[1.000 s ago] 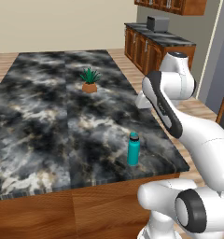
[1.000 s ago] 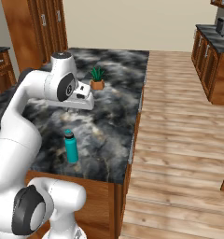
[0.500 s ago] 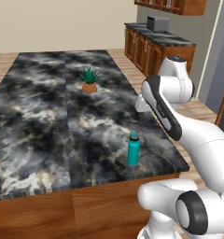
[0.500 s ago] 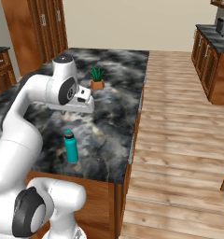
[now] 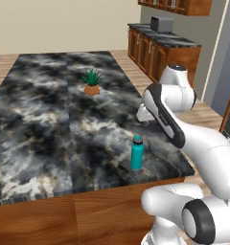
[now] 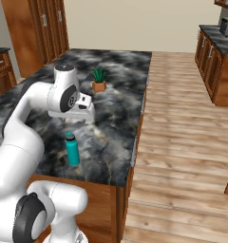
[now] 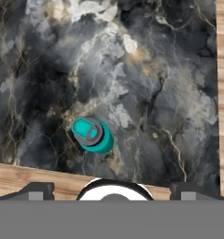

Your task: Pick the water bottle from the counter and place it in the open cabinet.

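One water bottle (image 5: 137,152) stands upright near the near right edge of the counter (image 5: 45,119). The gripper (image 6: 87,115) hangs above and a bit beyond it, aimed down, probably lining up a grab. Fingers visible, and they're spread wide.

Changes only: we log the arm's hand section shifting toward the near corner of the counter (image 6: 116,95) and lowering a little, so that the gripper (image 6: 86,115) now sits closer to the water bottle (image 6: 72,149) than a second ago, though above it and apart. In the left base view we note the forearm swinging nearer the camera, its hand end dropping closer to the water bottle (image 5: 137,152). We record no shift of either base camera.
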### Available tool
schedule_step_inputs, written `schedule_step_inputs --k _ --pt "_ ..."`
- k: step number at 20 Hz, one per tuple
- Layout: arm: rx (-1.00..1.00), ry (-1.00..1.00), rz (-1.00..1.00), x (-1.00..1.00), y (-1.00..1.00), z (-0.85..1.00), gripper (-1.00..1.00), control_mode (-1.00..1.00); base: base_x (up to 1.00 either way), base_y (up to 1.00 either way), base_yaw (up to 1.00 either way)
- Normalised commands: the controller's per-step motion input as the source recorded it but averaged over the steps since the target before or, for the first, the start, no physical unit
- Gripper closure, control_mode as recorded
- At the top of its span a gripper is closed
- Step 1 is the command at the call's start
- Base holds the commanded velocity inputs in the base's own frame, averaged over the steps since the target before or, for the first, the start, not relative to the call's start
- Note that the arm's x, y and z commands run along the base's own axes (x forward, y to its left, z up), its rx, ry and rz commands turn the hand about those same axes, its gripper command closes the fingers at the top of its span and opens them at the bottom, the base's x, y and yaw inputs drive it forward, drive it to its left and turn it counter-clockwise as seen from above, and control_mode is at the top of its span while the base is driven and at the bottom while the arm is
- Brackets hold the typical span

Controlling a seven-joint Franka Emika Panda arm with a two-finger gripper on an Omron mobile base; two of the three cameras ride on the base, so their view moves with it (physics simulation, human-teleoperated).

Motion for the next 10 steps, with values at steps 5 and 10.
schedule_step_inputs --k 5,10 --pt "-0.03 0.0 0.03 0.0 0.21 -0.36 -1.0 -1.0 0.0 0.0 0.0" --pt "-0.06 0.0 0.0 0.0 0.23 -0.47 -1.0 -1.0 0.0 0.0 0.0"
